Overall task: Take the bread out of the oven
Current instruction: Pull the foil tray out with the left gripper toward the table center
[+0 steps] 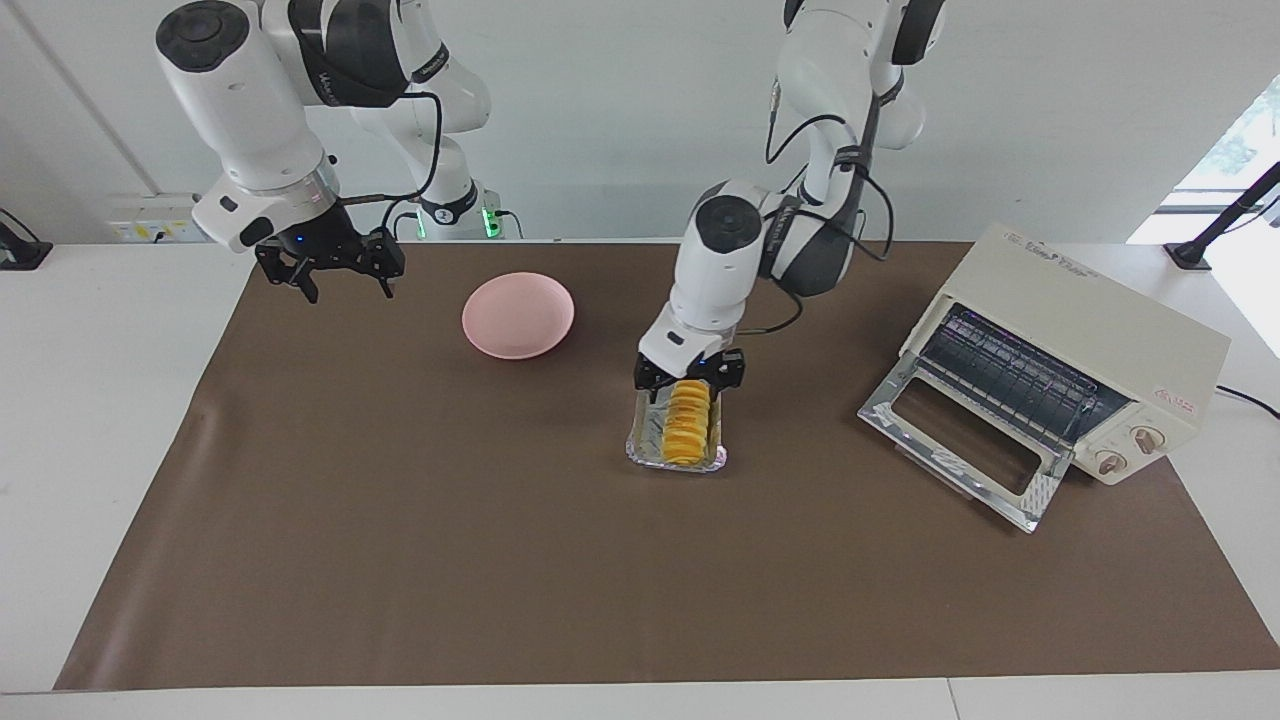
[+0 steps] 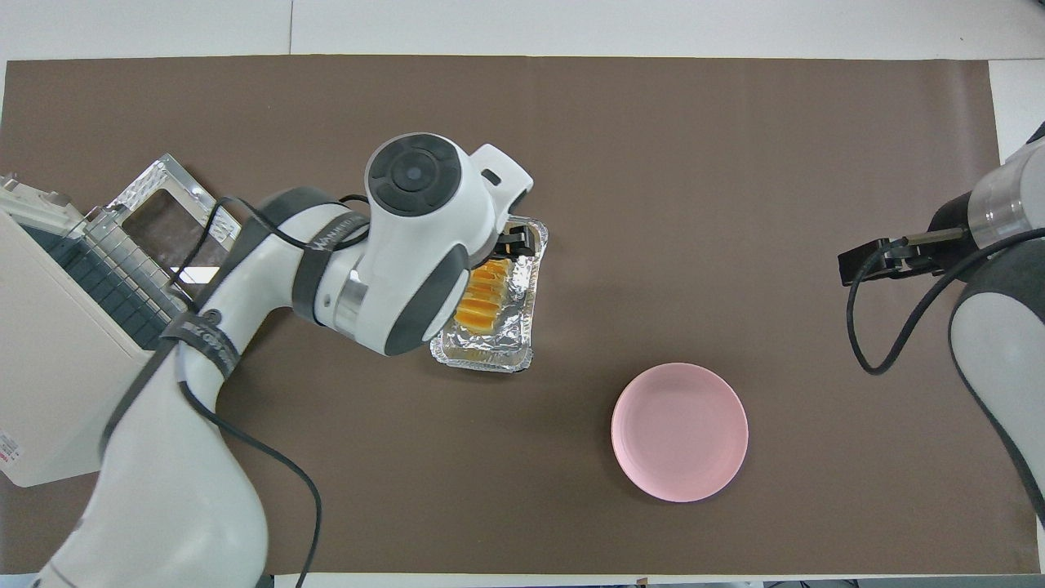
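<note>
The bread (image 1: 685, 430), a golden ridged loaf, lies in a crinkled foil tray (image 1: 640, 448) in the middle of the brown mat, outside the oven. My left gripper (image 1: 692, 390) is low over the tray, open, with a finger on each side of the loaf's end farther from the robots. In the overhead view my left arm hides most of that gripper; the bread (image 2: 482, 302) and the tray (image 2: 490, 357) show under it. The cream oven (image 1: 1070, 340) stands at the left arm's end with its glass door (image 1: 960, 445) folded down and its rack bare. My right gripper (image 1: 347, 288) waits open in the air.
A pink plate (image 1: 518, 315) sits empty on the mat toward the right arm's end, nearer the robots than the tray; it also shows in the overhead view (image 2: 679, 431). The oven (image 2: 57, 351) and its open door (image 2: 163, 212) fill the left arm's end.
</note>
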### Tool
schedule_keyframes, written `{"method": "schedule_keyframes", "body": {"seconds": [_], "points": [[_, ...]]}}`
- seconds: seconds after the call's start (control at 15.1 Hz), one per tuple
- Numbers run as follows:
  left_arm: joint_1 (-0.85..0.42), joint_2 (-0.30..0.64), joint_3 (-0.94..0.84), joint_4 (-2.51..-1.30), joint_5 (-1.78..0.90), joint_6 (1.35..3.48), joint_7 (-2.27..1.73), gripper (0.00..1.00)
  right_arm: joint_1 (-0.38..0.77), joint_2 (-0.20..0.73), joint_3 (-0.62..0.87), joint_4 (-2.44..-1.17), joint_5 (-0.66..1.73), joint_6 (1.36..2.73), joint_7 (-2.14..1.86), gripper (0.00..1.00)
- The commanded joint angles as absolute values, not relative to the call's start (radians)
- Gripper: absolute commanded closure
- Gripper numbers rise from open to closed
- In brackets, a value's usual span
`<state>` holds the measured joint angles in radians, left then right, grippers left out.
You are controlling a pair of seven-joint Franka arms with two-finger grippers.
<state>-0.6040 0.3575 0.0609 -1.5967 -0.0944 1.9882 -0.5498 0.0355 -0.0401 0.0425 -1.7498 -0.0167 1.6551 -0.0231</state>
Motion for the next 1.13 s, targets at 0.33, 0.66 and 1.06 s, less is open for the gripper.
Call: {"method": "schedule_keyframes", "body": {"seconds": [0.33,0.66,1.06], "points": [[-0.122,0.102,0.055,-1.628,-0.106,1.613,-0.25,0.0,0.276,0.154,0.092,-1.697,0.028,1.865,0.274,0.0],[-0.124,0.029,0.058,-1.632,0.02,1.445,-0.242,0.0,0.418,0.317,0.092,-1.642,0.031,1.999,0.544,0.0],[-0.115,-0.064,0.055,-1.71,0.023,1.387,-0.235,0.0,0.471,0.397,0.094,-1.745,0.159,2.193,0.741,0.0]]}}
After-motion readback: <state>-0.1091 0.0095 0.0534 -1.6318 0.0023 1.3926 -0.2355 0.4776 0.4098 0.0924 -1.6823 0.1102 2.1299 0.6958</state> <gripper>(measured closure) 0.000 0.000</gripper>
